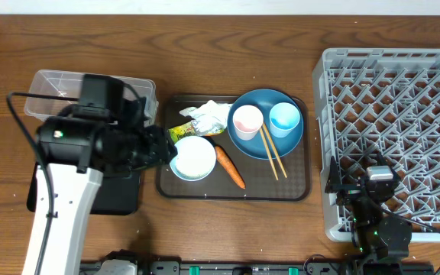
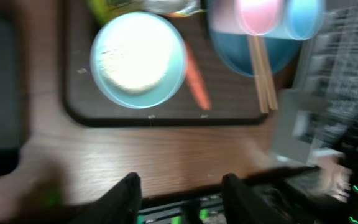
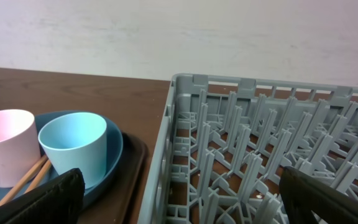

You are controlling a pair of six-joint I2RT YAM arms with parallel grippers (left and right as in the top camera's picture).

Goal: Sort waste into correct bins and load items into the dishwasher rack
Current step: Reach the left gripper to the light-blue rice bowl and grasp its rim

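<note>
Judging by how things lie, no part of the job is done: every item sits on the brown serving tray, and the dishwasher rack, to the right of that tray, shows no dishes among its pegs. On the tray's right half the blue plate carries the pink cup, the light blue cup and the chopsticks. On its left half are the bowl, the carrot, the tissue and the wrapper. The clear tub, off the tray's far-left corner, looks empty. The left pincer is at the tray's left edge beside the bowl, its jaws part-way apart with nothing between them. The right pincer hangs to the right of the tray, over the rack's near corner, spread wide and empty. The black tray, left of the serving tray, is mostly covered by the left arm, so its contents cannot be told. The left wrist view is blurred: the bowl's white filling looks like rice, though no grains can be made out. The rack's right side is cut off.
</note>
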